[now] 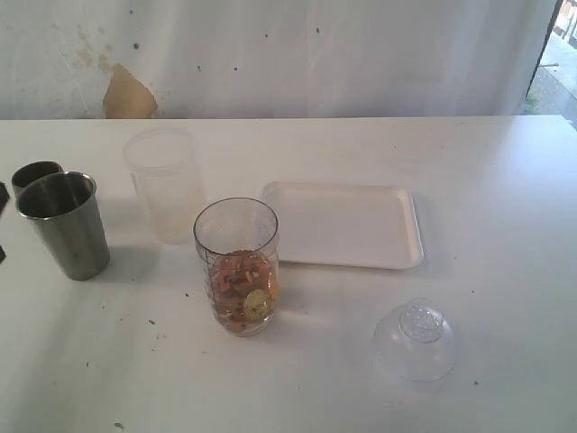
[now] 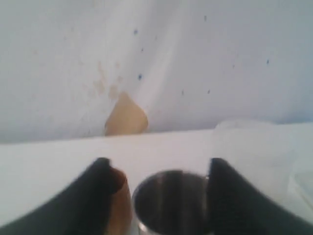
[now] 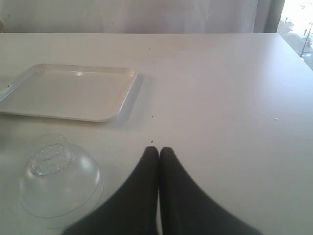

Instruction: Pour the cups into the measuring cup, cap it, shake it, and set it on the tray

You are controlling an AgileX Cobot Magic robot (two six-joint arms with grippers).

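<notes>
A steel tumbler stands at the table's left, with a brown cup behind it [image 1: 36, 173]. The clear measuring cup [image 1: 236, 266] with printed marks stands in the middle, part full of colourful pieces, and has no cap on. The white tray [image 1: 347, 224] lies to its right, bare. My left gripper [image 2: 160, 164] is open. The tumbler's rim [image 2: 171, 200] shows between its fingers, with the brown cup [image 2: 120, 203] beside one finger. Only dark bits of it show at the exterior view's left edge. My right gripper [image 3: 159, 149] is shut on nothing, above bare table near the tray [image 3: 68, 90].
A frosted plastic cup [image 1: 167, 180] without marks stands behind the measuring cup, right of the tumbler. A clear dome lid [image 1: 415, 341] lies on the table at front right, close to my right gripper in its wrist view [image 3: 58, 178]. A white curtain hangs behind the table.
</notes>
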